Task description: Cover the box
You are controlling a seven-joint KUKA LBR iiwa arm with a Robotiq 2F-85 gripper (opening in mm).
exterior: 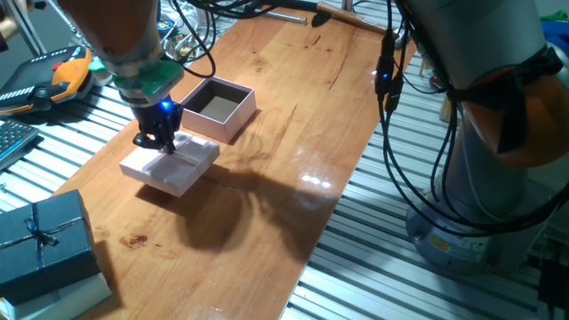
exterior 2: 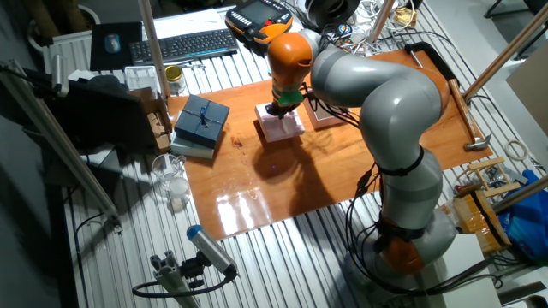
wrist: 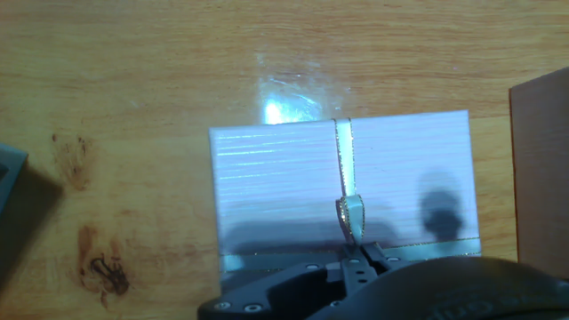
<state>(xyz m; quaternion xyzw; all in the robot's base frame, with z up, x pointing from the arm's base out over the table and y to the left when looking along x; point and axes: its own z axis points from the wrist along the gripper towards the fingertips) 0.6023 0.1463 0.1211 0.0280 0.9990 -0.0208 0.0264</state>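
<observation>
The box point(exterior: 219, 108) is open, pale pink with a brownish inside, and stands on the wooden table point(exterior: 293, 133) just behind the gripper; it also shows as the box point(exterior 2: 324, 115) beside the arm. In front of it the flat pink lid point(exterior: 170, 165) with a string cross lies on the table. My gripper point(exterior: 159, 142) stands straight down on the lid's middle. In the hand view the gripper point(wrist: 356, 256) has its fingers together on the raised string loop point(wrist: 349, 213) of the lid point(wrist: 284, 178). The box's wall point(wrist: 542, 178) shows at the right edge.
A dark blue ribboned box point(exterior: 44, 240) sits at the table's near left corner, also seen as the blue box point(exterior 2: 203, 120). A teach pendant point(exterior: 69, 76) and cables lie off the table's left. The robot base point(exterior: 498, 151) stands to the right.
</observation>
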